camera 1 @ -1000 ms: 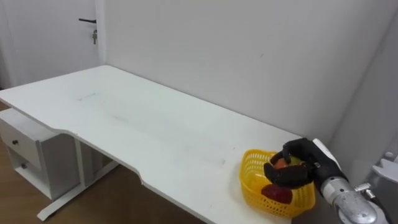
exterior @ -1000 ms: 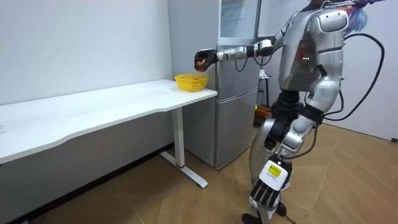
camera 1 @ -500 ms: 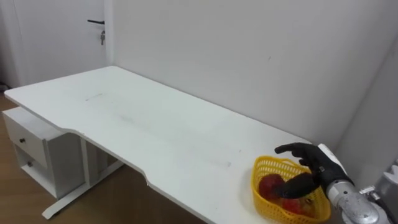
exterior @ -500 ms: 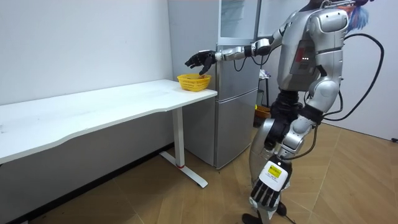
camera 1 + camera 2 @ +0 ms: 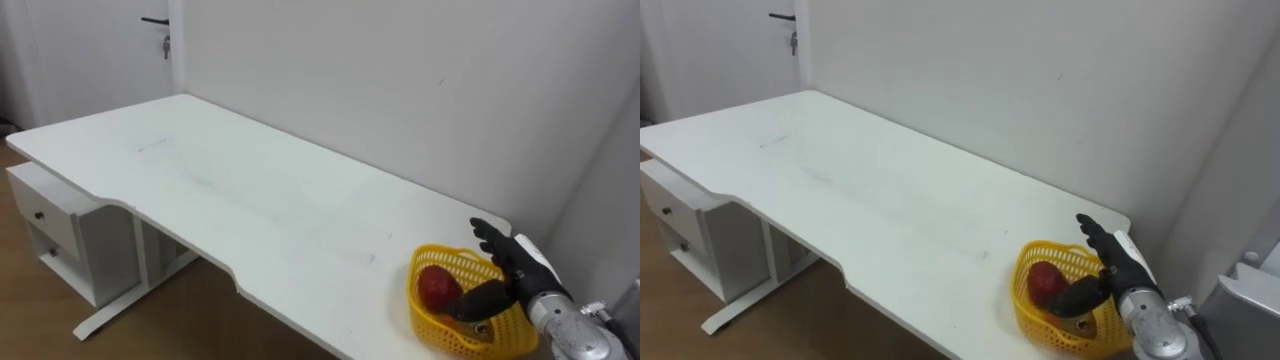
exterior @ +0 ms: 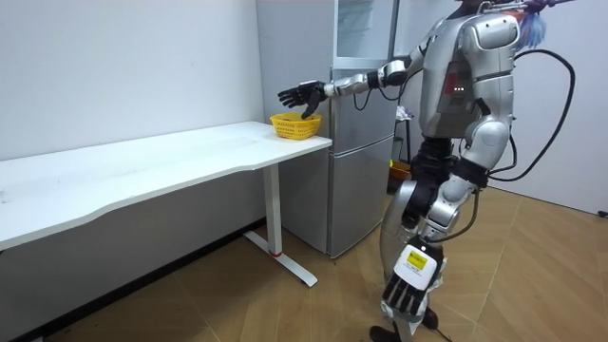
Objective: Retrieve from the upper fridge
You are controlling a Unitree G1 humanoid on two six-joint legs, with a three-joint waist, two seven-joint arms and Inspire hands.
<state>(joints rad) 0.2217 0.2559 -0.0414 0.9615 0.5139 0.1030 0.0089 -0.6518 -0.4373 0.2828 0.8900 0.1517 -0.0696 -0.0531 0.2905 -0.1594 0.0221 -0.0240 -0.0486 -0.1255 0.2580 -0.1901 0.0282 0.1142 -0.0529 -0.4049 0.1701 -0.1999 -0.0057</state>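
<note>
The right hand [image 5: 508, 268] hangs over the far side of the yellow basket [image 5: 430, 325], fingers spread straight and thumb held out low across the basket's mouth, holding nothing. The red fruit [image 5: 437, 286] lies inside the basket, below the fingertips and just past the thumb tip on the side away from the palm, apart from both. It is round, so no long axis sets an approach. Under the thumb there may be a second, yellowish piece, but the thumb hides most of it.

The basket sits at the table [image 5: 250, 210] corner closest to the fridge [image 6: 361, 171], directly under the fingers. This is plainly the nearer hand: the left arm [image 6: 489, 142] is down at the robot's side, well away from the table, its hand too small to read.

With the fruit resting in the basket and the hand empty, the delivery looks done. A withdrawal should lift the thumb above the rim first.
</note>
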